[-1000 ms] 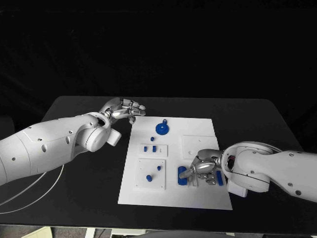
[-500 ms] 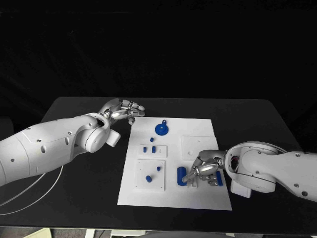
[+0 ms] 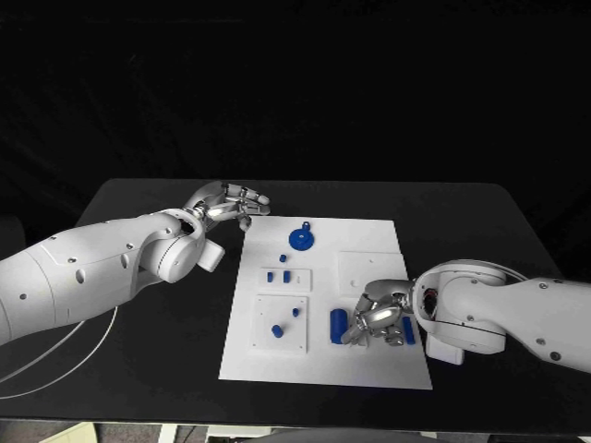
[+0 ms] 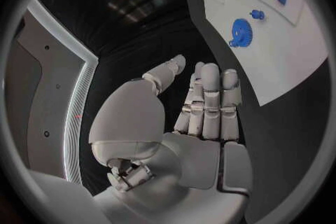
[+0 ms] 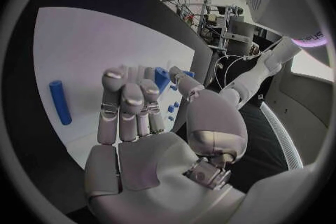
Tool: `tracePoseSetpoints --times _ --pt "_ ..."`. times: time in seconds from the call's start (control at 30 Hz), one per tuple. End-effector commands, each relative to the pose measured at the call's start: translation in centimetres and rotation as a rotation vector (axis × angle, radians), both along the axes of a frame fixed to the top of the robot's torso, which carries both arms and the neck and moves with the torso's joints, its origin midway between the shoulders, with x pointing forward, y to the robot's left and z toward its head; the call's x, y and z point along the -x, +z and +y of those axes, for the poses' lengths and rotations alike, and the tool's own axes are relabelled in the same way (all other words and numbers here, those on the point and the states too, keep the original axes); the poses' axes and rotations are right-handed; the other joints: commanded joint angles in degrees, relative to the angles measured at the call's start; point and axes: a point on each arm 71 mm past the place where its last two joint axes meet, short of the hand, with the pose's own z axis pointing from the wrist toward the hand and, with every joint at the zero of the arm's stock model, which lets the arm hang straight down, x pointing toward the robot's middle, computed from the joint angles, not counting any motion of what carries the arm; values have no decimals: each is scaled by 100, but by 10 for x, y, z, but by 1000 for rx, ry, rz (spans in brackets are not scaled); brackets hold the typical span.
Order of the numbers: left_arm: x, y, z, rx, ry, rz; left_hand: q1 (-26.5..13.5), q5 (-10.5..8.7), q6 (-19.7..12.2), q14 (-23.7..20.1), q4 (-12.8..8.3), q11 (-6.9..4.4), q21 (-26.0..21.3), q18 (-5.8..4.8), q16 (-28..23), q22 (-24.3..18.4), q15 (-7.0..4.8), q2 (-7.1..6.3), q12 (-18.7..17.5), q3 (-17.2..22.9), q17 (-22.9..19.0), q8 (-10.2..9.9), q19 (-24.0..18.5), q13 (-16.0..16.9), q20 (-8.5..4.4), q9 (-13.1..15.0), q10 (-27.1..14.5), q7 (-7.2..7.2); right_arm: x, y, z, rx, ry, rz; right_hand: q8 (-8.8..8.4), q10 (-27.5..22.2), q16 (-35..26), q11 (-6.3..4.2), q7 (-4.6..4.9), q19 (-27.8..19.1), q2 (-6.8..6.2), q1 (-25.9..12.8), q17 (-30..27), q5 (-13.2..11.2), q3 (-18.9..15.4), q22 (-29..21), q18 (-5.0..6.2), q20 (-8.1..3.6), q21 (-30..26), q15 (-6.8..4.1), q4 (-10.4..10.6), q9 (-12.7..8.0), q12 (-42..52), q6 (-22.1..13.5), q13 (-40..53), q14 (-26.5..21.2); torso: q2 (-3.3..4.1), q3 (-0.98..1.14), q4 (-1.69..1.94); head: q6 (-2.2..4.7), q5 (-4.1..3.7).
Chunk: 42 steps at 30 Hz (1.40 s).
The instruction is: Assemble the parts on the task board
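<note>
The white task board [image 3: 325, 355] lies in the middle of the black table. On it are a blue gear [image 3: 301, 241], small blue pieces [image 3: 278, 275] and a blue bar [image 3: 338, 325]. My right hand [image 3: 380, 319] is well above the board's near right part, just right of that bar [image 5: 60, 102]. Its fingers [image 5: 128, 103] lie side by side, and a blue piece [image 5: 162, 78] shows between them and the thumb. Whether that piece is pinched is unclear. My left hand [image 3: 226, 205] hovers off the board's far left corner. Its fingers [image 4: 210, 98] hold nothing, and the gear [image 4: 241, 30] lies to their right.
Another blue bar [image 3: 409, 329] lies on the board close by the right hand's wrist side. Two small blue pieces [image 3: 285, 322] stand in a raised white block on the board's near left. Bare black table [image 3: 150, 351] lies left of the board.
The right hand has shifted slightly over the board's near right part, beside the blue bar. The left hand has stayed where it was.
</note>
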Motion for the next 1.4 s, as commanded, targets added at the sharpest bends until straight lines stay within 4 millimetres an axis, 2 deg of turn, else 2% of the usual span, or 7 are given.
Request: tracePoseSetpoints --times 0.03,0.27,0.33,0.8,0.87,1.13,1.4 --pt "1 0 -2 11 -14 2 -55 7 -26 36 33 2 -36 254 -30 10 11 21 28 -3 7 28 14 -6 -77 -9 -18 14 -1 -1 0 25 8 -8 -4 51 -38 -12 15 26 72 -64 14 -7 117 36 127 5 -41 -16 135 -14 -5 74 -11 17 0 -3 4 -9 1" --pt "1 0 -2 11 -14 2 -58 7 -26 36 37 2 -37 253 -31 11 11 23 28 -3 8 29 14 -6 -76 -10 -18 14 -2 -5 -1 71 30 3 -14 72 -35 -17 10 34 133 -161 40 -5 439 49 127 6 -33 -21 444 -32 2 94 -11 20 -1 -3 3 -22 9" --pt "1 0 -2 11 -12 3 -71 6 -28 36 50 2 -38 252 -32 12 12 29 29 -6 10 32 14 -6 -75 -11 -19 15 0 -6 -1 82 47 17 -15 73 -33 -16 9 37 89 -109 48 -6 532 59 127 0 -22 -22 411 -34 5 94 -10 20 -1 -2 3 -23 17" --pt "1 0 -2 10 -13 4 -79 11 -31 36 63 2 -41 252 -35 14 11 41 30 -4 13 36 14 -6 -76 -14 -21 15 2 -7 1 77 56 41 -27 72 -36 -1 23 31 121 -130 64 85 653 78 127 26 -4 -5 346 -55 2 103 -14 26 -1 1 -4 -21 8" --pt "1 0 -2 10 -13 4 -78 11 -31 35 63 2 -41 252 -35 14 11 40 30 -4 13 36 14 -6 -76 -14 -22 15 2 -7 2 73 55 46 -29 69 -37 0 24 30 88 -154 67 90 640 81 127 29 -1 -4 332 -58 -1 103 -16 27 -1 1 -3 -19 5" --pt "1 0 -2 10 -14 6 -76 12 -33 35 63 2 -42 253 -36 15 11 41 30 -2 15 37 14 -7 -77 -15 -23 15 1 -6 -2 57 36 29 -35 60 -46 0 23 24 -283 -491 88 56 149 84 127 24 12 -5 172 -67 10 96 -7 26 -1 -2 -1 -17 -2" --pt "1 0 -2 9 -14 7 -74 13 -33 36 64 2 -42 253 -37 16 11 44 31 -1 16 39 14 -6 -77 -16 -23 14 0 -6 -5 55 17 17 -34 54 -57 -11 15 16 -190 -550 99 38 -52 71 127 -7 -4 -17 84 -66 7 93 -8 22 -3 -2 0 -4 -1"
